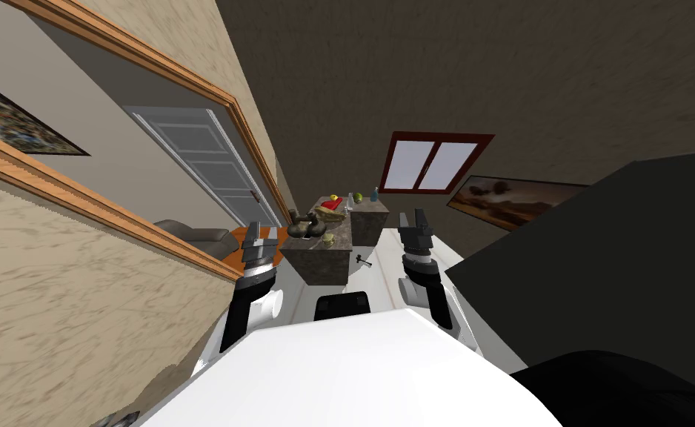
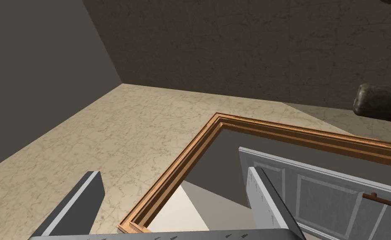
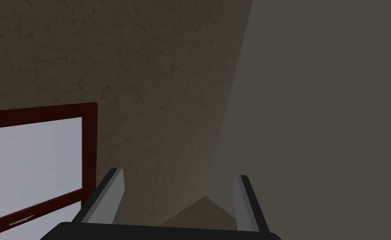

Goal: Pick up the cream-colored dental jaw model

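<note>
- Head view: the cream dental jaw model (image 1: 328,239) sits on the dark counter (image 1: 322,268), toward its near end.
- Left gripper (image 1: 261,236), left of the counter: fingers spread wide, empty.
- Right gripper (image 1: 411,219), right of the counter: likewise spread, holding nothing.

Surface (image 1: 320,267): dark mottled block, with a second block (image 1: 370,216) beside its far right corner.
Near edge: small cream model (image 1: 328,239).
Left side: dark lumps (image 1: 303,224).
Middle: tan heap (image 1: 331,213), with a red thing (image 1: 331,203) just behind it.
Far end: green fruit (image 1: 357,196), blue bottle (image 1: 374,194).
</note>
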### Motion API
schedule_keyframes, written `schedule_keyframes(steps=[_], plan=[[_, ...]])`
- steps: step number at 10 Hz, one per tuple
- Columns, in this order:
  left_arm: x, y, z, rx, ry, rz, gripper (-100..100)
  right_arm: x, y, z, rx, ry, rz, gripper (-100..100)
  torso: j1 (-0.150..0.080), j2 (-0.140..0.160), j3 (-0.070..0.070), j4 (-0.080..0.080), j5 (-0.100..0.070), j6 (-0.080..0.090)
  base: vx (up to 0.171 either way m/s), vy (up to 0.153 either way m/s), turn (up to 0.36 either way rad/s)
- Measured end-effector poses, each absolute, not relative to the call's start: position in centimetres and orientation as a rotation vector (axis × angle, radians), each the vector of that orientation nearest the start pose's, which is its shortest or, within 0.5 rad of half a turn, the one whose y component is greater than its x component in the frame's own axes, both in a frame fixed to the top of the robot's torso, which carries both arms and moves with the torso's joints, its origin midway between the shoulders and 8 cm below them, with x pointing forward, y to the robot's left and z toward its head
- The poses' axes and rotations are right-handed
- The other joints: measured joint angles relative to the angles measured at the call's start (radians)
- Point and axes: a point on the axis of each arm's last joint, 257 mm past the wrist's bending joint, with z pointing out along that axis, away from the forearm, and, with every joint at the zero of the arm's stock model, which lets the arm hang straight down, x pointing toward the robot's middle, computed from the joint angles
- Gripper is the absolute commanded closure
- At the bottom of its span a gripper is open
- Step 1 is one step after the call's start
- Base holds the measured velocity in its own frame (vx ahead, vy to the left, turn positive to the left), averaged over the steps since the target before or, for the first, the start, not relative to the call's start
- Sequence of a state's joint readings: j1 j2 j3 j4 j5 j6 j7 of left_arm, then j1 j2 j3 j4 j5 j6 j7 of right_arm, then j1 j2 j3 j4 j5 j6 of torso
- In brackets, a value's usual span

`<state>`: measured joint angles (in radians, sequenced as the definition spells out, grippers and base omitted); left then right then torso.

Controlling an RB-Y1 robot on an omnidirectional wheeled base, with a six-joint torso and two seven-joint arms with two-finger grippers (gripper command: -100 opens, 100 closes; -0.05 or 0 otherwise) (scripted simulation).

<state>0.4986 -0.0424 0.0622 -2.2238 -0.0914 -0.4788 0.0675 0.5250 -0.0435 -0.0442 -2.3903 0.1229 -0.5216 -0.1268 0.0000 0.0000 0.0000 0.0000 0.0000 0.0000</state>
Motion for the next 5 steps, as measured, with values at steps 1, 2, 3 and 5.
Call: schedule_keyframes(steps=[1,2,3,5], plan=[[35.8,29.5,-0.7,-0.705,0.683,-1.229,-100,31.7,-26.6,6.7,0.501,0.622,1.317,0,0.001,0.001,0.000,0.000,0.000,0.000,-0.034,0.031,-0.026],[36.1,29.2,-0.9,-0.692,0.713,-1.230,-100,31.7,-26.6,6.7,0.501,0.622,1.317,0,0.002,0.002,0.001,0.000,0.000,0.000,-0.043,0.041,-0.026],[36.7,28.8,-1.1,-0.684,0.745,-1.232,-100,31.7,-26.6,6.7,0.501,0.622,1.317,0,0.003,0.002,0.001,0.001,0.001,0.000,-0.048,0.052,-0.026],[38.0,28.0,-1.7,-0.681,0.809,-1.232,-100,31.7,-26.6,6.7,0.501,0.622,1.317,0,0.004,0.004,0.002,0.001,0.001,0.000,-0.063,0.062,-0.046]])
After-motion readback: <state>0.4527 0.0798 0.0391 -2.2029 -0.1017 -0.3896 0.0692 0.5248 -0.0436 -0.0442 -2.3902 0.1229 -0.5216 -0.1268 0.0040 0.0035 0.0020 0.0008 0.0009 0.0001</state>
